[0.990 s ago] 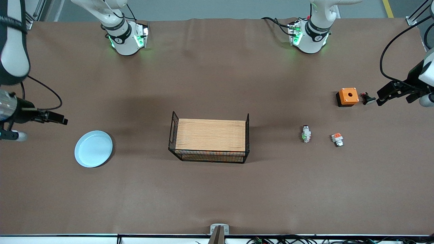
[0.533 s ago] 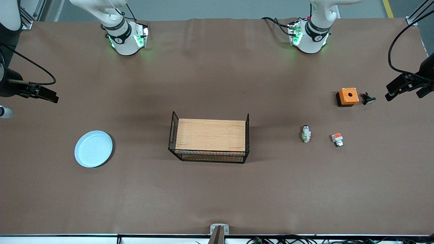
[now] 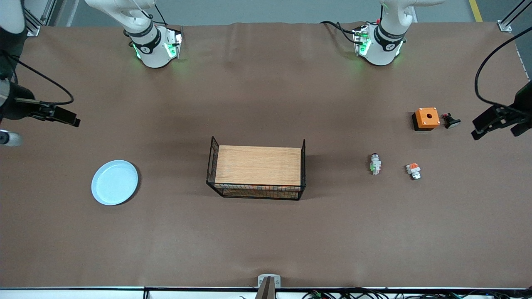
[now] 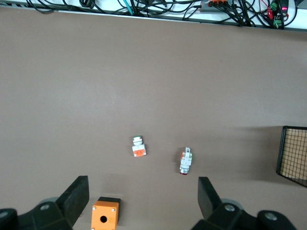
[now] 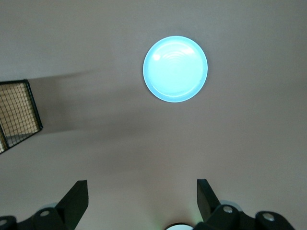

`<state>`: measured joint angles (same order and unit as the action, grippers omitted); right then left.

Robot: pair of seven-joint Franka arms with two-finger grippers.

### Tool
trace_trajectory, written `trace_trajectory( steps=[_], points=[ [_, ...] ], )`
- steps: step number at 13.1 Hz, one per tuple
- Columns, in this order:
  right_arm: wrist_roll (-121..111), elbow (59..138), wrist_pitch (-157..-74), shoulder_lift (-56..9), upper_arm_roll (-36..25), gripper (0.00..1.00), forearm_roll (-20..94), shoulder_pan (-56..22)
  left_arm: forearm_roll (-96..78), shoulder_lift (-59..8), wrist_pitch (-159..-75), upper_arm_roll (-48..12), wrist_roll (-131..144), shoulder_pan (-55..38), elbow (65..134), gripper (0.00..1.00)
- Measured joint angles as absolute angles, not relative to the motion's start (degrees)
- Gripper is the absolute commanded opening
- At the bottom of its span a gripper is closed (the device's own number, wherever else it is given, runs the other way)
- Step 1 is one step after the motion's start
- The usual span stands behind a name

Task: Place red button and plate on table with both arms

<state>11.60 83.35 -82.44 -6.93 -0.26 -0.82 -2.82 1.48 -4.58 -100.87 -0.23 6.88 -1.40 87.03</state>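
- Plate first: your round pale-blue shallow plate [image 3: 114, 182] lies flat on the brown matte table [image 3: 257, 241] toward the right arm's end, well apart from the wooden-topped black wire rack [image 3: 257, 171] at the table's middle; nothing touches it
- Your right gripper [image 5: 141, 201] hangs in the air over bare table at the right arm's end; in the right wrist view its fingers [image 5: 76, 201] stand wide apart with nothing between them, and the plate [image 5: 175, 69] shows below, well clear of them
- You find the red button, a tiny white blocky part with a grey metal end and a green mark [image 3: 375, 163], lying on the table between the rack and the left arm's end
- Just beside it, toward the left arm's end, lies a similar small white piece with an orange-red mark [image 3: 413, 170]; the two do not touch
- Farther from the front camera than both sits an orange box with a hole [image 3: 427, 118], with a small black part [image 3: 450, 121] just beside it
- Your left gripper [image 4: 143, 203] hangs over the table's edge at the left arm's end, near that black part; its fingers [image 4: 207, 199] are spread wide and hold nothing
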Motion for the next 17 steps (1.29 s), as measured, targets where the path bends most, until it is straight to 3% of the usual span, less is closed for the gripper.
trace_trajectory(
  steps=[3, 11, 17],
  points=[
    [13.44, 83.13, -81.27, -5.29, 0.11, 1.00, -2.29, -5.44, 1.47, -5.01, -98.96, -0.18, 7.04, -0.96, 86.16, 1.00],
    [13.36, 83.20, -73.99, 0.37, 0.13, 1.00, -1.77, -1.92, 1.47, -1.31, -94.61, -0.17, 4.78, -0.76, 88.78, 1.00],
    [9.75, 85.06, -79.67, 0.32, 0.36, 1.00, -0.04, -1.90, 1.46, -1.07, -94.34, -0.32, 4.70, -0.93, 88.59, 1.00]
  ],
)
